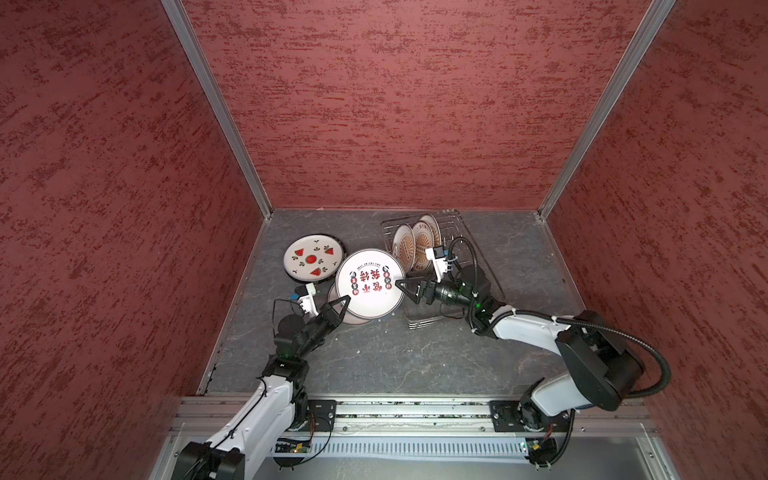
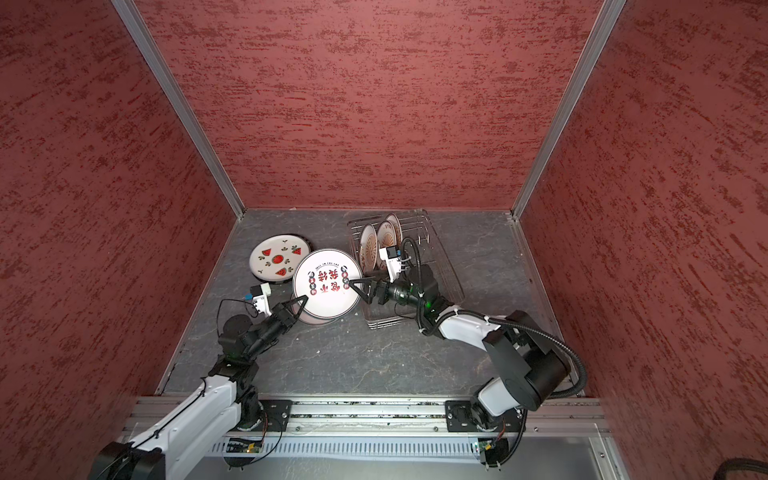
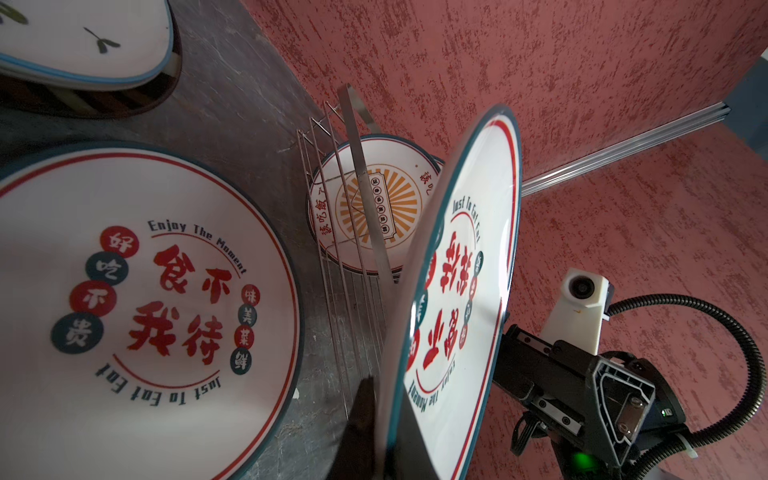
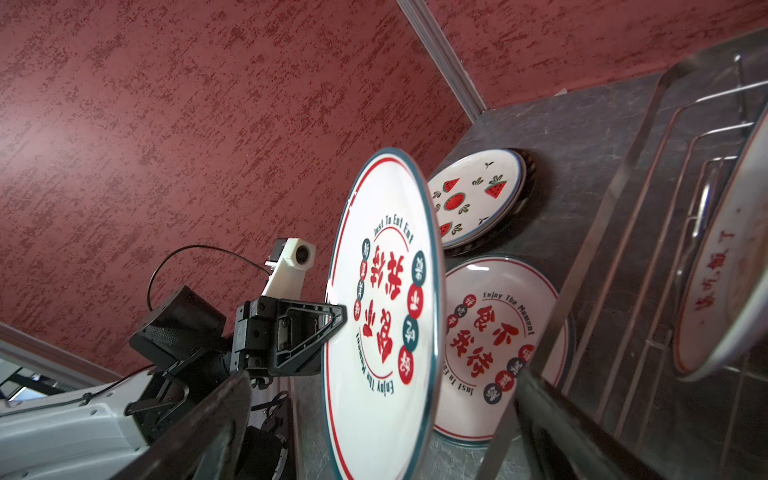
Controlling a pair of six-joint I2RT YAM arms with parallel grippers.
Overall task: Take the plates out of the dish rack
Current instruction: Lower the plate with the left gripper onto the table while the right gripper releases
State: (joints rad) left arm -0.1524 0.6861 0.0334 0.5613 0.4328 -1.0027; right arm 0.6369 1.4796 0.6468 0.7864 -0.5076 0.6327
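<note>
the character plate (image 1: 370, 282), out of the dish rack (image 1: 424, 324), hangs rim-pinched in the left pincer (image 1: 345, 303) above its twin (image 3: 145, 291); the right pincer (image 1: 404, 293) gapes wide, likely so the left alone stacks it

A white plate with red writing (image 1: 370, 282) hangs in the air, pinched at its edge by the left gripper (image 1: 344, 300). Its other edge sits between the wide-apart fingers of the right gripper (image 1: 405, 292). A twin plate (image 3: 145, 291) lies flat under it. Past the left gripper, a watermelon plate (image 1: 313, 256) lies on a dark-striped plate (image 3: 124, 99). Just past the right gripper, three sunburst plates (image 1: 415, 245) stand in the silver wire dish rack (image 1: 446, 216).
</note>
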